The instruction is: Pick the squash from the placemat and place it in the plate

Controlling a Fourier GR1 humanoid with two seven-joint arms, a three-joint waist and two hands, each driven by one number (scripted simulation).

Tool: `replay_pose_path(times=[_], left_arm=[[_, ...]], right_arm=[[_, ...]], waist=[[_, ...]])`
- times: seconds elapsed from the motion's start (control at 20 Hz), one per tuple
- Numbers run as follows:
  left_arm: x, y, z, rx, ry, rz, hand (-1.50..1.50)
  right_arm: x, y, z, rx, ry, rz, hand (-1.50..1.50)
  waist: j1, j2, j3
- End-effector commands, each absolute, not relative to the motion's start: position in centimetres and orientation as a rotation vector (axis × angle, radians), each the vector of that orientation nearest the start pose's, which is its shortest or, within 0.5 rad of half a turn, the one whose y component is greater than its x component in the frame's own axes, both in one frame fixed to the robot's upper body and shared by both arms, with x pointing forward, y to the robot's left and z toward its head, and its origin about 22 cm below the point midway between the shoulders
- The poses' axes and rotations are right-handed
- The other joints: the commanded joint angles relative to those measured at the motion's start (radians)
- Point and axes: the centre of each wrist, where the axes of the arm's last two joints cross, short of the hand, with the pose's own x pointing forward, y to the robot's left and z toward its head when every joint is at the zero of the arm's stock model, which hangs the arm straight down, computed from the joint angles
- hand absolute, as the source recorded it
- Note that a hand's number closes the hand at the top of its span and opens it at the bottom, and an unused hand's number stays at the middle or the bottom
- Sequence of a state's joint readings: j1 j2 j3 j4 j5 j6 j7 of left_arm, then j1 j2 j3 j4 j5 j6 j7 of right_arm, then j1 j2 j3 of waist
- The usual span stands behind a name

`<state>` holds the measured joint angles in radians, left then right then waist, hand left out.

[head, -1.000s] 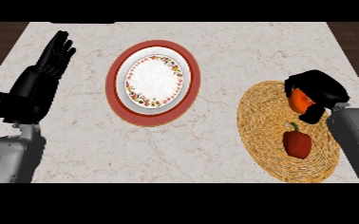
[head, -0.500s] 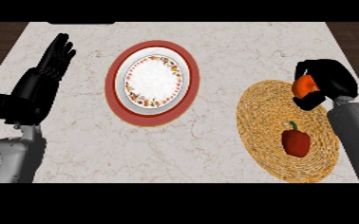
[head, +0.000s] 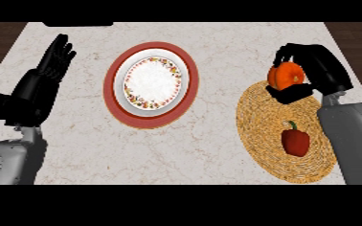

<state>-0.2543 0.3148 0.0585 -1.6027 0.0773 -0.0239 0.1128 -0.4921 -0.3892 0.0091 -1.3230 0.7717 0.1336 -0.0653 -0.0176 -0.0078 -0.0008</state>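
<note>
An orange squash (head: 286, 75) is held in my right hand (head: 315, 72), whose fingers and thumb curl round it, above the far edge of the round woven placemat (head: 263, 129). A white plate with a flowered rim (head: 152, 81) sits to the left on a red charger (head: 117, 106). My left hand (head: 47, 73) stands open with fingers up at the left edge, away from everything.
A red bell pepper (head: 295, 141) lies on the placemat, close to my right forearm (head: 342, 129). The marble counter (head: 212, 139) runs between plate and placemat. A dark object (head: 78, 24) sits at the counter's far edge.
My right hand has lifted the squash off the placemat and carried it up and away toward the far edge. The left hand has stayed put.
</note>
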Motion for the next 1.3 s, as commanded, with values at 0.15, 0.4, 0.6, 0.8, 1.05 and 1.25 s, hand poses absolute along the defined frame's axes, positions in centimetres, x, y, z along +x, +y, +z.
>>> replay_pose_path(times=[0.15,0.4,0.6,0.8,1.05,1.25], left_arm=[[29.3,30.1,10.9,0.152,-1.741,-0.231,0.0],[30.7,27.1,12.0,0.133,-1.745,-0.233,0.0],[29.0,28.4,9.4,0.149,-1.74,-0.221,0.0],[30.6,26.4,10.5,0.129,-1.758,-0.246,0.0],[30.3,27.1,11.4,0.14,-1.761,-0.238,0.0],[29.6,27.1,9.5,0.113,-1.758,-0.258,0.0]], right_arm=[[32.3,-21.4,14.8,-0.575,-1.797,0.986,1.5],[34.0,-16.7,19.3,-0.561,-1.816,1.01,1.5],[33.9,-12.7,17.6,-0.498,-1.815,0.994,1.5],[34.7,-7.5,19.9,-0.428,-1.786,1.0,1.5],[37.5,-4.6,16.1,-0.44,-1.743,0.975,1.5],[38.7,-2.1,15.8,-0.509,-1.687,0.999,1.5]], waist=[[0.013,0.002,0.0],[0.02,0.007,0.001],[0.025,0.008,0.001],[0.031,0.009,0.0],[0.045,0.013,0.001],[0.058,0.015,0.0]])
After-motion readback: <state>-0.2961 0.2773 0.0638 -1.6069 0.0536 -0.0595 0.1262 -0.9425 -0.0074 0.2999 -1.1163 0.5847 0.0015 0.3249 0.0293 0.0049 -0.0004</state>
